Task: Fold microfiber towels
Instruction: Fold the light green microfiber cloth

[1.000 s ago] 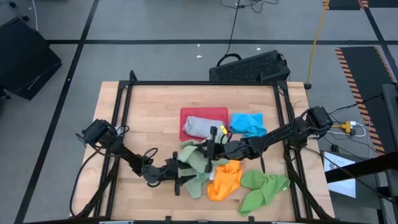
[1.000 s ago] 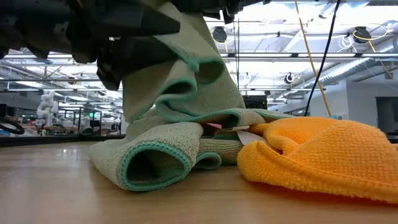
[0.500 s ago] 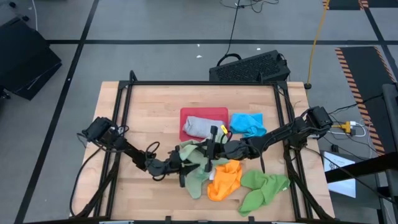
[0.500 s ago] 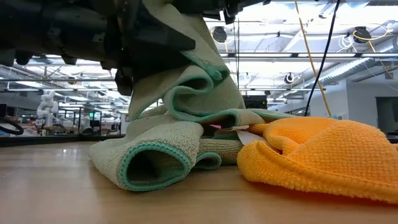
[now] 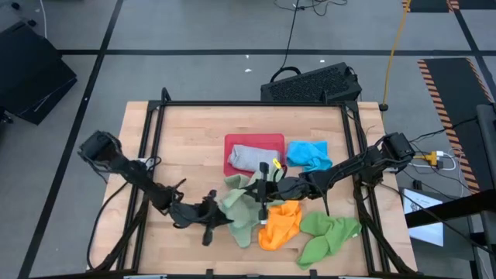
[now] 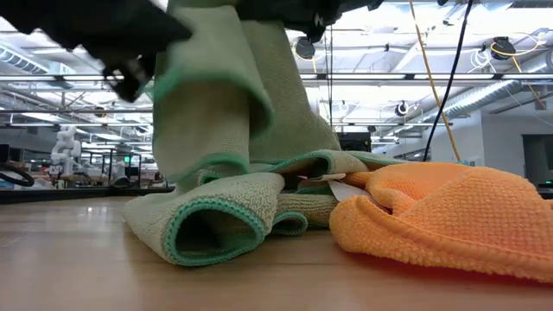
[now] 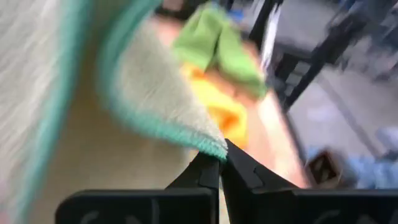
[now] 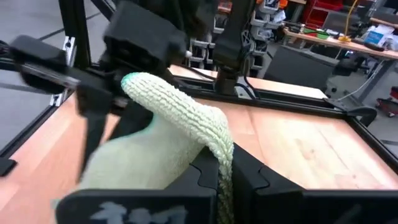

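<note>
A sage green microfiber towel with a teal hem hangs between my two grippers near the table's middle front; in the low view it drops from both onto more sage green cloth on the table. My left gripper is shut on it from the left, my right gripper from the right. An orange towel lies right beside it, a bright green one further right. A bright blue towel lies behind, and a grey one sits on the red tray. My left gripper pinches a hemmed corner of the sage green towel between its two fingertips. The fingers come at it about level from the table's left. The corner is lifted clear and the cloth spreads away from it. My right gripper pinches a thick fold of the same towel between its two fingers, coming from the table's right. The fold bulges above the fingers and is held off the table; how many layers, I cannot tell.
A black metal frame borders the wooden table. Bare wood lies at the far left and along the near left. A black keyboard-like case sits beyond the far edge.
My left gripper has gone in to the sage green towel, shut on its hemmed corner, then drawn back toward the table's left and near edges. The towel's left part has been pulled out leftward and now hangs flatter; my right gripper has kept its hold in place.
</note>
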